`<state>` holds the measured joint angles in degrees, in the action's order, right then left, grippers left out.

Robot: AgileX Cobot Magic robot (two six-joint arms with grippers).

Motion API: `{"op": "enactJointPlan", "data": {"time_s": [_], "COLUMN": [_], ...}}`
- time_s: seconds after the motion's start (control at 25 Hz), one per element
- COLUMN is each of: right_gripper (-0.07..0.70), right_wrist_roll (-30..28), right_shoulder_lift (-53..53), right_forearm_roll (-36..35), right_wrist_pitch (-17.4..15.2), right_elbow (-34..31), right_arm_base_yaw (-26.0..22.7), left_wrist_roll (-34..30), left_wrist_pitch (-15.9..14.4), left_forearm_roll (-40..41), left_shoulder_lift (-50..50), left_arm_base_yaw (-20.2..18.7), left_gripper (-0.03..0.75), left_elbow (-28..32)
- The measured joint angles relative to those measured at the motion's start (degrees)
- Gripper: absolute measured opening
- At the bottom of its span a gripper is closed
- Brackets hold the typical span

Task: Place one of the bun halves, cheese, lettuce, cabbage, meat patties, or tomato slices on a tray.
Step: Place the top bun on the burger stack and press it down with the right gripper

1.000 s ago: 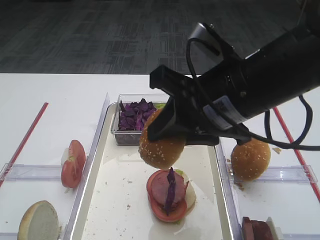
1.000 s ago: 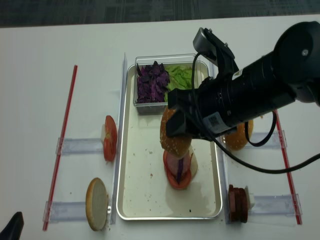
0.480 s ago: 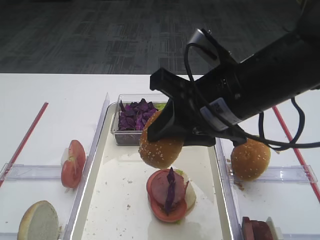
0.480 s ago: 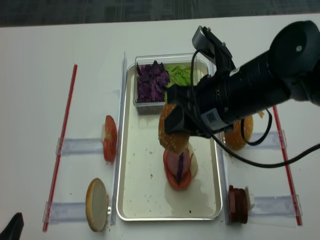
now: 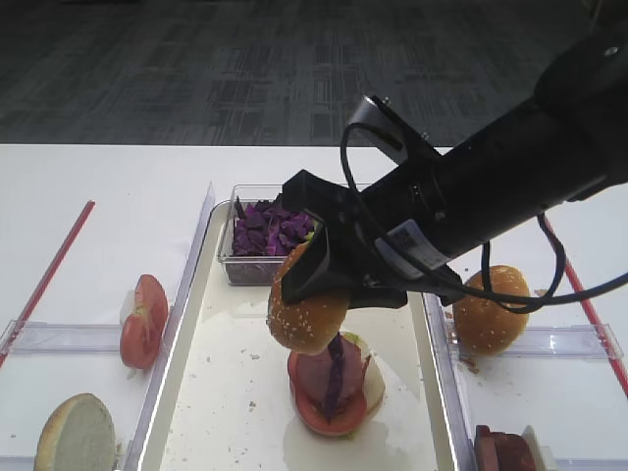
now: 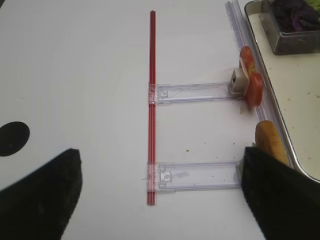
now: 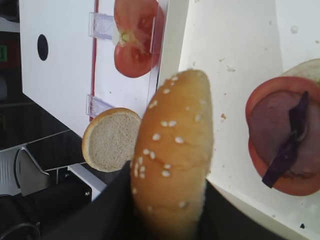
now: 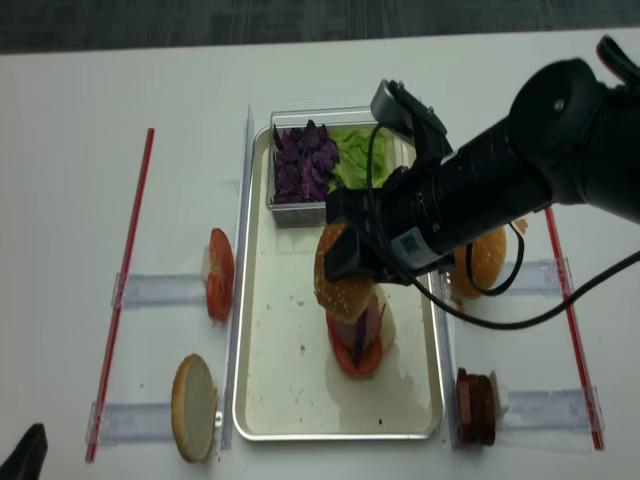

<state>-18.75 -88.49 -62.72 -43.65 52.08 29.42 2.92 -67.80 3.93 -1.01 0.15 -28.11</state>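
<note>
While the right gripper [image 5: 316,285] clamps the bun top [image 5: 306,309] above the tray [image 5: 235,412] | right wrist: bun beside tomato-and-meat stack [image 7: 282,142] | left wrist: left jaws are open and empty.

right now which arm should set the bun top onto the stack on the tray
Right. The right gripper already holds the bun top just above the stack on the tray; the left gripper sits off-tray.

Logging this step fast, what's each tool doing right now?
Right tool: closed on the bun top, above the tray.
Left tool: open, holding nothing.
</note>
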Motion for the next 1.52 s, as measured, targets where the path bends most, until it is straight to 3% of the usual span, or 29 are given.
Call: {"op": "enactJointPlan", "data": {"time_s": [0.32, 0.52, 1.04, 1.52], "right_gripper": [0.248, 0.248, 0.248, 0.248], "right_wrist_roll": [-2.79, -5.77, -24.87, -30.52], "right_shoulder_lift": [-1.87, -2.24, -3.04, -7.38], "right_forearm_roll": [-2.17, -4.21, -18.14, -23.09], "right_wrist_pitch": [0.96, -1.53, -1.86, -3.17], "right_elbow": [0.00, -0.39, -12.57, -12.66], "right_arm_base_yaw": [-0.35, -3.41, -6.63, -6.78], "left_wrist_roll": [0.00, 0.00, 0.00, 0.00], "left_wrist_pitch": [0.00, 0.00, 0.00, 0.00], "left_forearm_roll": [0.00, 0.00, 0.00, 0.00], "left_shoulder_lift": [0.00, 0.00, 0.00, 0.00], "left_arm_base_yaw": [0.00, 0.00, 0.00, 0.00], "left_gripper": [0.597, 0.597, 0.597, 0.597], "left_elbow": [0.00, 0.00, 0.00, 0.00]}}
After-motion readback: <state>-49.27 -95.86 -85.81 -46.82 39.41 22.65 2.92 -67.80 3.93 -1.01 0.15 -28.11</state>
